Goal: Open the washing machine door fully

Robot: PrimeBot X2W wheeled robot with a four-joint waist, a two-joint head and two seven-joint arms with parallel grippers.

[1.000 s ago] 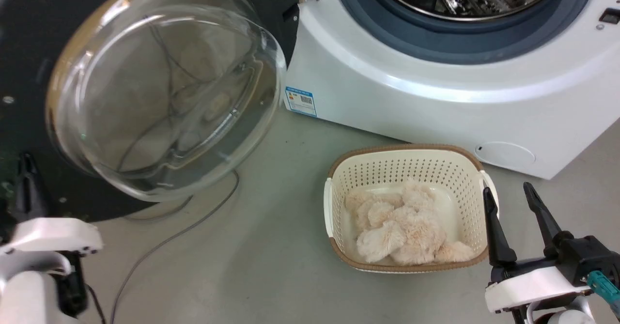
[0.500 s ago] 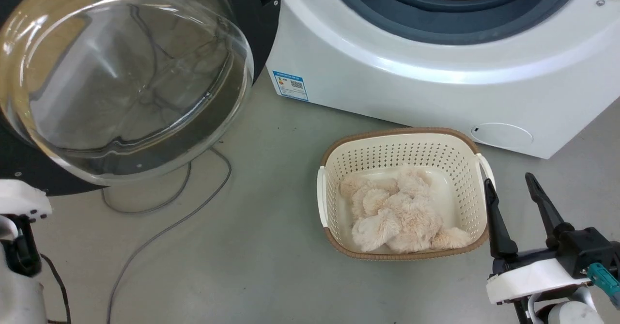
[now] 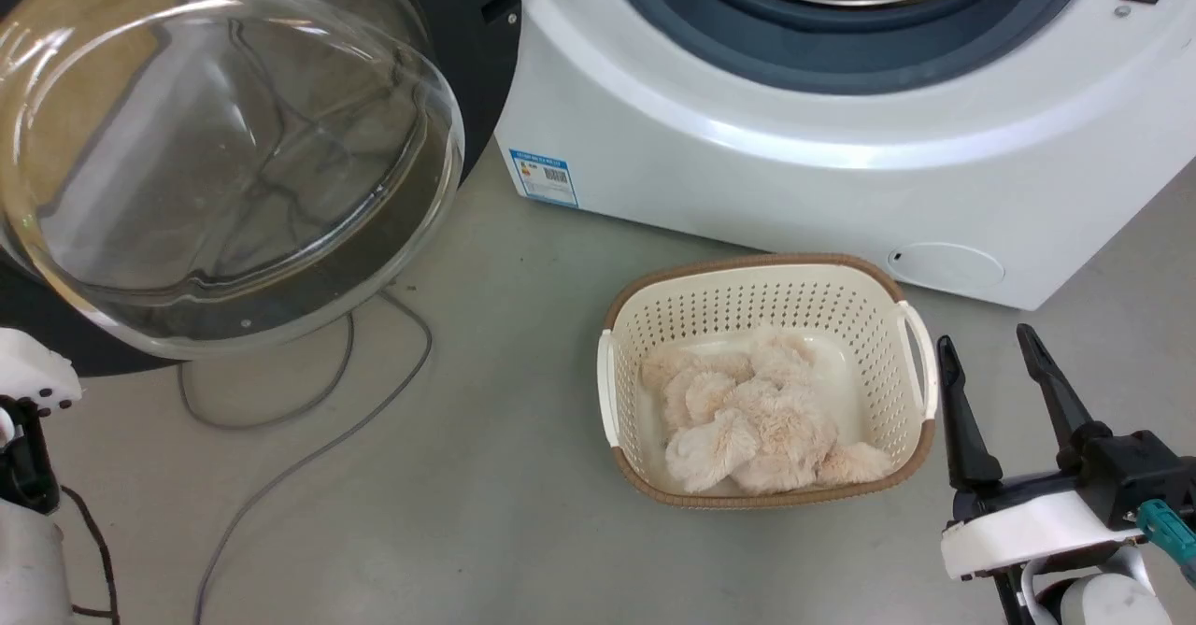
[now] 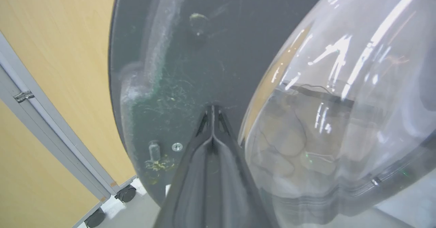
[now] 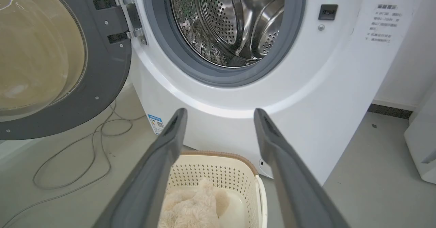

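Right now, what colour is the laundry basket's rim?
Brown, on the cream basket; clearest in head view.

left gripper (image 4: 212, 109): two dark fingers pressed together along their length, tips meeting | left wrist (image 3: 30, 377): white housing at the head view's lower-left edge | right gripper (image 3: 988, 341): fingers spread apart, pointing up the head view | right wrist (image 3: 1028, 536): white housing, lower right
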